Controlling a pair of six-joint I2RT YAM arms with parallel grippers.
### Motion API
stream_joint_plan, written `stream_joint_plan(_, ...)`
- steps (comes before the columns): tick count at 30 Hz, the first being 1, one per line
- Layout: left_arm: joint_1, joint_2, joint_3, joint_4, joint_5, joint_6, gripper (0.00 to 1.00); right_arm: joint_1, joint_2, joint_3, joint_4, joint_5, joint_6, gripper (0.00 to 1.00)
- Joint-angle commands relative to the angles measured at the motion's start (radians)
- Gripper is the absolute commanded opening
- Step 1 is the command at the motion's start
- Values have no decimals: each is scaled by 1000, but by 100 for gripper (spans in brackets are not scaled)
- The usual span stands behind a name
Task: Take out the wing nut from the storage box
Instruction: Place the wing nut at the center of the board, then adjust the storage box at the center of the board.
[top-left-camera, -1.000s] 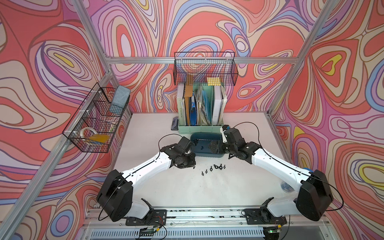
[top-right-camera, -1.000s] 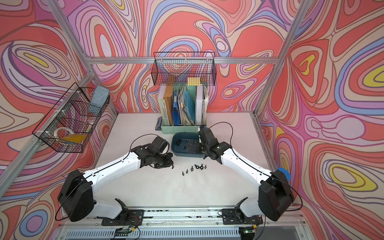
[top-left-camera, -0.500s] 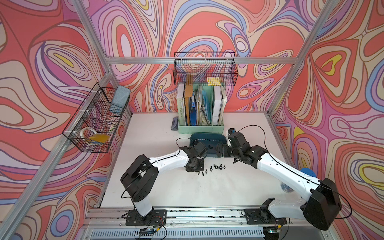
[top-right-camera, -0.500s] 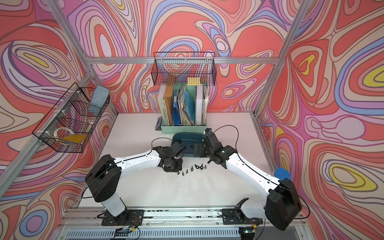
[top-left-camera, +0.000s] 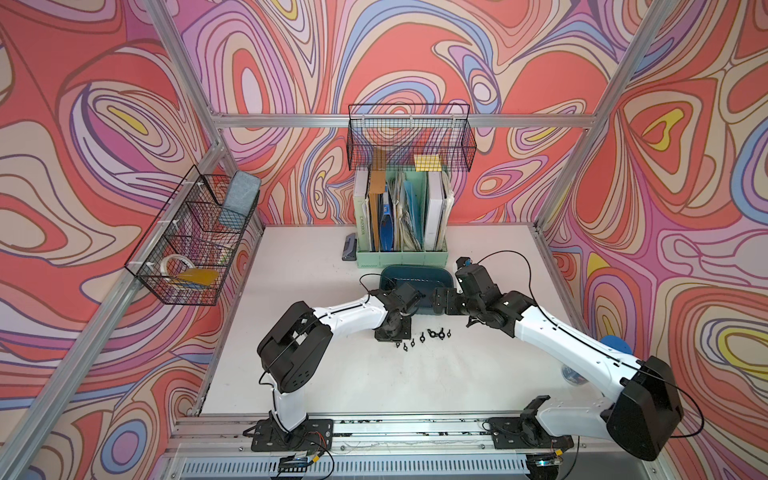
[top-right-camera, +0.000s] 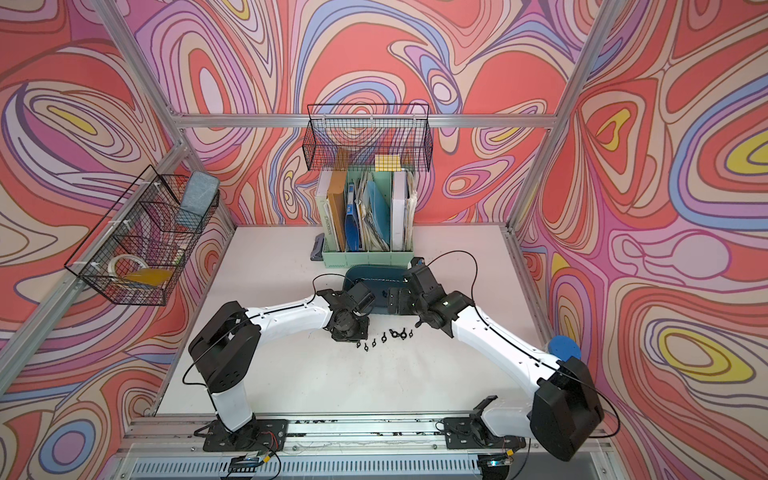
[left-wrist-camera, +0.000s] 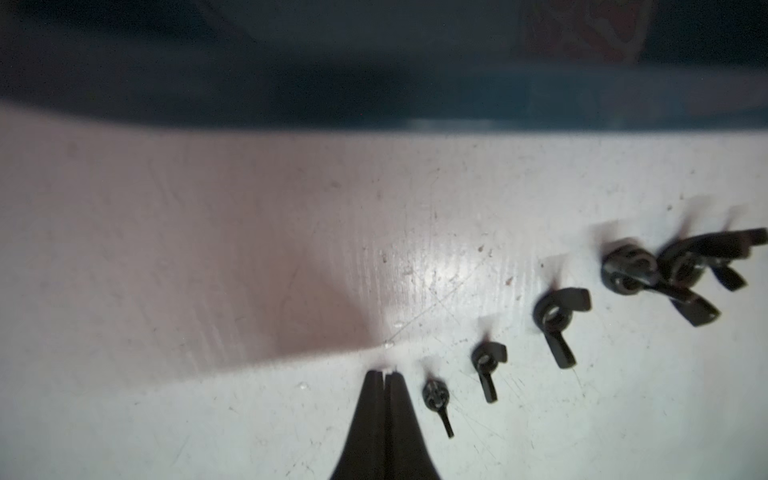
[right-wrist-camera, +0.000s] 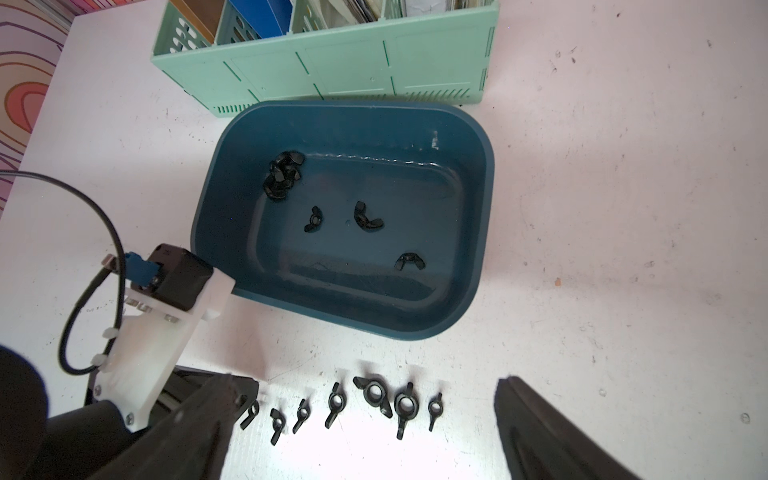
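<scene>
The left tool (left-wrist-camera: 384, 374), fingers pressed together with a wing nut held at their tips, points down at the worktop (left-wrist-camera: 166, 249) at the left end of a row of wing nuts (right-wrist-camera: 374, 392). Just beyond the row, on its far side, sits the storage box (right-wrist-camera: 353, 270), with several wing nuts (right-wrist-camera: 283, 174) lying inside. The right tool (right-wrist-camera: 369, 380) hovers spread wide by the box's near right corner.
</scene>
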Motion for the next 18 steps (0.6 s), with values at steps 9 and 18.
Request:
stream_joint_plan(9, -7, 34, 16, -51, 12, 20, 14, 0, 51, 29, 5, 15, -11, 98)
stream_joint_plan(18, -5, 6, 78, -116, -9, 56, 25, 1, 98, 72, 10, 15, -24, 98)
